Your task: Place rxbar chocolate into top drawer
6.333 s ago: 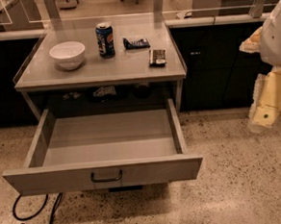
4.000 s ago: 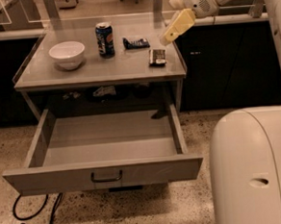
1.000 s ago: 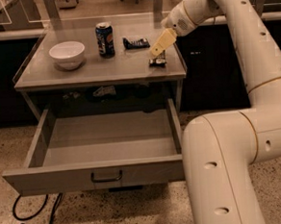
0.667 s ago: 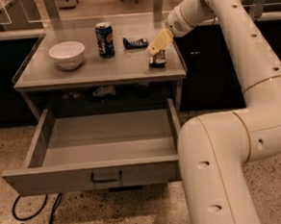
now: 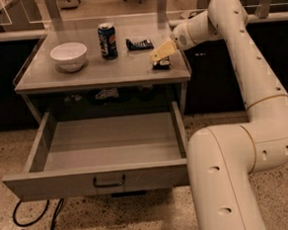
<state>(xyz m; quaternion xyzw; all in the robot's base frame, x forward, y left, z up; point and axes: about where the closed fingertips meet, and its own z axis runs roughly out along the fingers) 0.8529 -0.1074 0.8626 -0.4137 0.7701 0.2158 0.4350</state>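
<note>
The gripper [image 5: 162, 51] hangs at the right end of the tabletop [image 5: 106, 71], just above the chocolate bar [image 5: 161, 65] lying there. I cannot tell its opening or whether it has hold of the bar. To the left are a dark packet [image 5: 139, 43], a soda can [image 5: 107, 40] and a white bowl [image 5: 69, 56]. Below, the top drawer [image 5: 64, 182] stands pulled out.

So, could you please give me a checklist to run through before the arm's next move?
1. The top drawer is pulled open: ok.
2. Nothing lies inside it: ok.
3. The gripper is right above the chocolate bar at the tabletop's right front: ok.
4. Bar secured for lifting: cannot tell.
5. The soda can and the bowl stand well apart from the gripper: ok.
</note>
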